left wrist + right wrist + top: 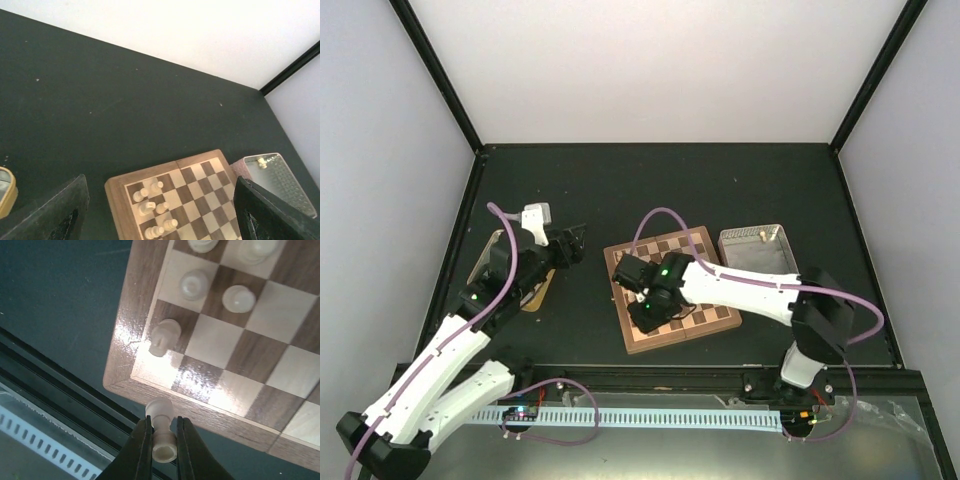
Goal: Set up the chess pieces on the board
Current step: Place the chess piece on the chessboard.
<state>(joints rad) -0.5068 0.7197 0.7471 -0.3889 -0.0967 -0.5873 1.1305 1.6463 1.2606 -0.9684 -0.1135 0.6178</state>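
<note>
Your right gripper [162, 426] is clenched on a pale piece [164, 449], pinched between both fingers with its rounded end pointing at the board [712, 318]. In the right wrist view the piece hangs over the board's near rim, close to the left corner, and is not touching the wood. The board lies mid-table, turned a little askew, with your right arm reaching across it from the right. More pale pieces [161, 207] are clustered on the squares along its left side. One [163, 337] sits on a dark square right against the left rim near that corner, and you cannot tell from this angle whether it stands straight or leans. The rest of the board that shows is bare squares. Your left gripper [572, 242] is released. In its own view the two fingers [55, 215] stand wide apart at the bottom corners with nothing between them, held above the dark table [740, 190] left of the board and well apart from it. The tray [286, 186] sits just beside the board's far right corner, with a lone piece [261, 161] at its far end. The tin [5, 192] lies on the left, mostly hidden under your left arm.
</note>
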